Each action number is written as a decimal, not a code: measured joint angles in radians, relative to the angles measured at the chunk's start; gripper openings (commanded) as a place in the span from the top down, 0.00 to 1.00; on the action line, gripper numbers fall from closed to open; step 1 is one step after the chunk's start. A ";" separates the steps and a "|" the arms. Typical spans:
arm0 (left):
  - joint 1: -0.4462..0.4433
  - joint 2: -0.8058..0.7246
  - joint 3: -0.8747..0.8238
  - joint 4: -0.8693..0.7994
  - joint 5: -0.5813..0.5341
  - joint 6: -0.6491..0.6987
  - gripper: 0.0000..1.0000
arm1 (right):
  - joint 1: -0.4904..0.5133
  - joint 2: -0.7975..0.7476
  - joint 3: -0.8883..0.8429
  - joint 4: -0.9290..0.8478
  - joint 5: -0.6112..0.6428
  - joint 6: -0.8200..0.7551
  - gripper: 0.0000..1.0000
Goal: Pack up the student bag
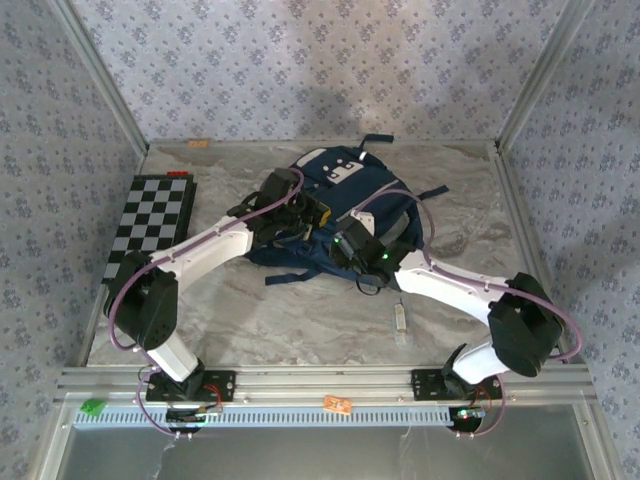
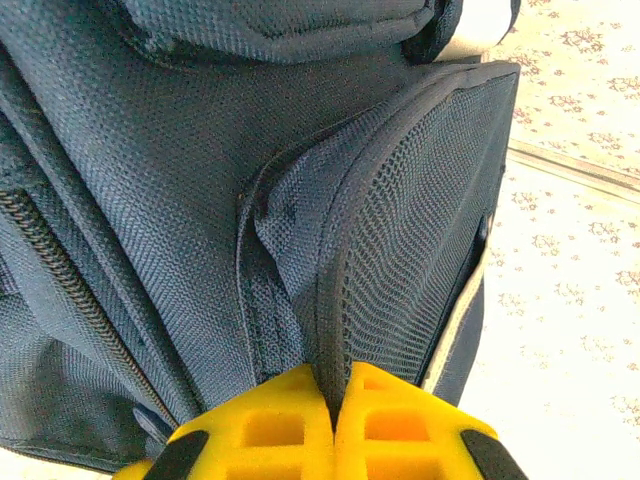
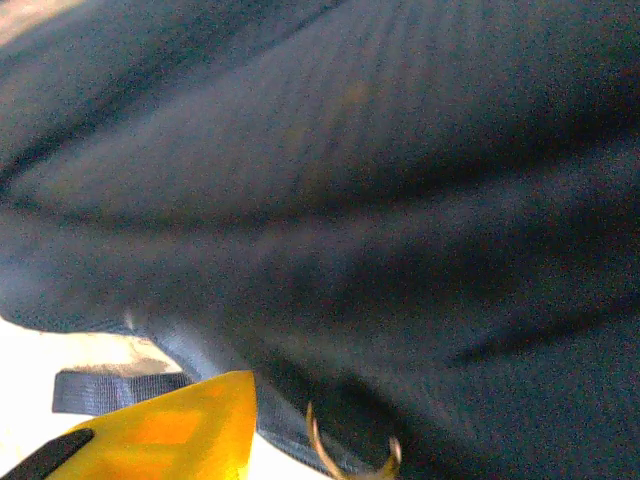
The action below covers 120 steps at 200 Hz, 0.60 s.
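Note:
The student bag (image 1: 350, 185) is a large navy backpack lying at the middle back of the table, with a white patch near its top. My left gripper (image 1: 308, 214) is at the bag's left side. In the left wrist view its yellow fingers (image 2: 270, 420) are shut on the dark bound edge of the mesh side pocket (image 2: 420, 230), which stands up between them. My right gripper (image 1: 350, 246) is pressed against the bag's near edge. In the right wrist view one yellow finger (image 3: 170, 432) shows below the blurred navy fabric (image 3: 380, 200), and the other finger is hidden.
A small pale object (image 1: 400, 318) lies on the marble tabletop in front of the bag. A checkerboard (image 1: 150, 220) rests at the left. A dark strap (image 3: 110, 390) and a thin metal ring (image 3: 345, 462) hang at the bag's lower edge. Patterned walls enclose the table.

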 measured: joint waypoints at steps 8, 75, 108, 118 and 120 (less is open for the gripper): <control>0.000 0.001 0.000 0.000 -0.001 0.000 1.00 | -0.003 0.010 -0.002 0.013 0.000 -0.005 0.62; 0.009 0.010 0.003 0.003 -0.027 0.004 1.00 | -0.004 0.060 -0.004 0.095 0.005 -0.078 0.69; 0.012 0.012 0.010 0.000 -0.029 0.010 1.00 | 0.000 0.060 -0.013 0.117 0.012 -0.099 0.71; 0.012 0.012 0.010 0.000 -0.029 0.010 1.00 | 0.002 0.057 -0.016 0.117 0.016 -0.103 0.72; 0.012 0.012 0.010 0.000 -0.029 0.010 1.00 | 0.003 0.055 -0.018 0.119 0.016 -0.103 0.72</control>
